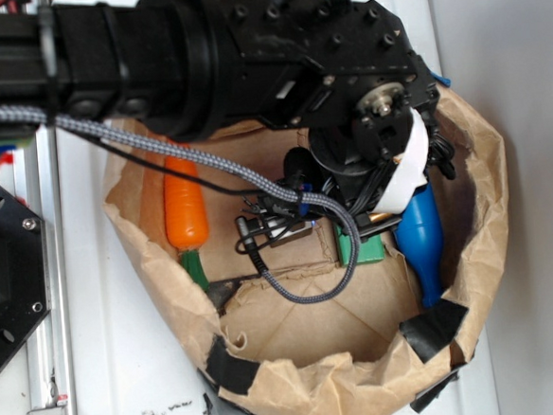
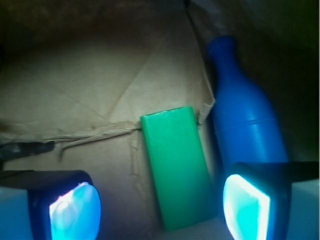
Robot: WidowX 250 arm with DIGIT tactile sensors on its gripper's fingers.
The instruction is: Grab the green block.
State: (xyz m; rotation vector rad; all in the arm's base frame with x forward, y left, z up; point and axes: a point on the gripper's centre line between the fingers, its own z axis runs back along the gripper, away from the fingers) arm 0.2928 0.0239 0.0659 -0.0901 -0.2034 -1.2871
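Black arm (image 1: 246, 48), grey braided cable (image 1: 188, 157)

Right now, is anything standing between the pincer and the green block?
Nothing visible does. In the wrist view the green block lies flat between the open pincer's two pads. The blue bottle lies close beside its right edge, near the right pad.

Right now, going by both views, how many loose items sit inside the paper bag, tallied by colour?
Green: 1, the green block
Blue: 1, the blue bottle
Orange: 1, the carrot, with a dark green stem
Total: 3 items in the paper bag; the arm hides part of the bag floor in the exterior view.
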